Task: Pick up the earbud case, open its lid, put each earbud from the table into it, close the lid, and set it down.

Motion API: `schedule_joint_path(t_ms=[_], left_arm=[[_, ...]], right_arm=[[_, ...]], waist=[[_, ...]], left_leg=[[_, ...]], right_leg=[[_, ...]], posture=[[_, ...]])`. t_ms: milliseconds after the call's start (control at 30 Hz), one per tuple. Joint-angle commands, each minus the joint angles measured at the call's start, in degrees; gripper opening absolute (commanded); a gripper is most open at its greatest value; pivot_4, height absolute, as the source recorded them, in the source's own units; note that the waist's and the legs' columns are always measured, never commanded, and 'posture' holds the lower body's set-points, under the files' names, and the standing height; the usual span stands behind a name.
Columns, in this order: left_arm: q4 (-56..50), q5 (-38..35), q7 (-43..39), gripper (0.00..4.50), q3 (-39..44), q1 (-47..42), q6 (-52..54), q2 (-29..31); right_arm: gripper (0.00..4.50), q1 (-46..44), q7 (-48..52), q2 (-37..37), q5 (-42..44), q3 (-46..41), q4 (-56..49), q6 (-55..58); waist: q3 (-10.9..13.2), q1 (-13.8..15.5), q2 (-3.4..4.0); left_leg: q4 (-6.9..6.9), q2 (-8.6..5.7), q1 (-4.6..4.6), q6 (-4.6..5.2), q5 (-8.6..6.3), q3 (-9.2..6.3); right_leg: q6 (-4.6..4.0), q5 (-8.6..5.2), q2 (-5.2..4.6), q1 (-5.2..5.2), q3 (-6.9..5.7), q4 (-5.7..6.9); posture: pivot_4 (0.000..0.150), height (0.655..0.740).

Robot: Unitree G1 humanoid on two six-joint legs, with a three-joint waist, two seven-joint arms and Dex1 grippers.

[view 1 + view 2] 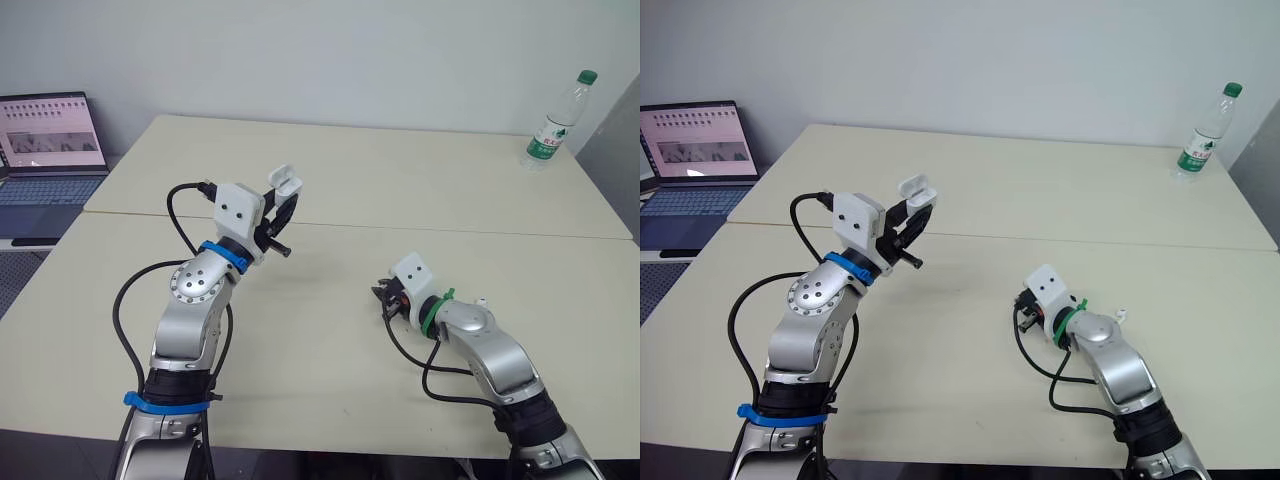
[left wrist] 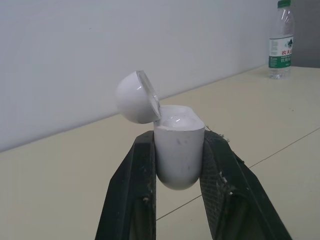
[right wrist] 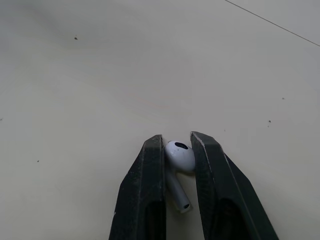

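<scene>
Holding earbud case (image 2: 177,155) aloft above counter (image 1: 330,350) in left gripper (image 2: 177,138), jaws clamped on its body, lid (image 2: 136,97) hinged open. Pinching one earbud (image 3: 179,156) in right gripper (image 3: 177,141), jaws narrow, low at counter. Judged as loading step, earbud not yet seated. Next: raise, carry across, align stem with open socket.

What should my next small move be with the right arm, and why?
Probably lift the right gripper and carry its earbud toward the earbud case. The earbud is pinched between that gripper's fingers, low at the table, and the left gripper holds the case raised with its lid swung open, so it looks ready to receive the earbud.
</scene>
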Motion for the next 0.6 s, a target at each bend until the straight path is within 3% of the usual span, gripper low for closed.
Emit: schedule_joint_path(t_ms=[33,333,467,600], left_arm=[[-1.03,-0.34,0.57,0.79,0.48,-1.23,-0.97,-0.24],[-0.56,-0.19,0.49,0.79,0.01,-0.35,-3.19,-1.41],[0.48,0.00,0.56,0.79,-0.39,-0.32,-4.79,-2.23],[1.26,0.24,0.65,0.79,-0.99,-0.59,-5.86,-3.06]], right_arm=[[0.40,0.72,2.94,-3.69,1.17,-2.25,-2.97,0.40],[0.40,3.47,28.70,-32.50,10.73,-14.89,-6.61,-4.80],[0.40,9.13,37.07,-44.24,8.71,-17.14,-0.19,-11.45],[0.40,9.98,39.67,-49.69,2.99,-14.98,11.23,-22.47]], waist=[[0.00,0.05,0.00],[0.01,0.09,0.00],[0.01,0.11,0.00],[0.01,-0.08,0.00]], left_leg=[[0.00,-0.01,0.00,0.00,0.00,0.00],[0.00,-0.05,0.00,0.01,0.00,-0.02],[-0.04,0.00,0.14,0.02,-0.01,-0.10],[-0.08,0.01,0.60,0.03,-0.02,0.06]], right_leg=[[0.00,0.00,0.00,0.00,0.00,0.00],[0.06,-0.02,0.00,0.03,-0.01,-0.05],[0.07,-0.02,0.02,0.33,-0.11,-0.35],[0.13,0.00,0.02,0.78,0.03,-0.55]], posture=[[0.150,0.7400],[0.150,0.7400],[0.150,0.7400],[0.150,0.7400]])
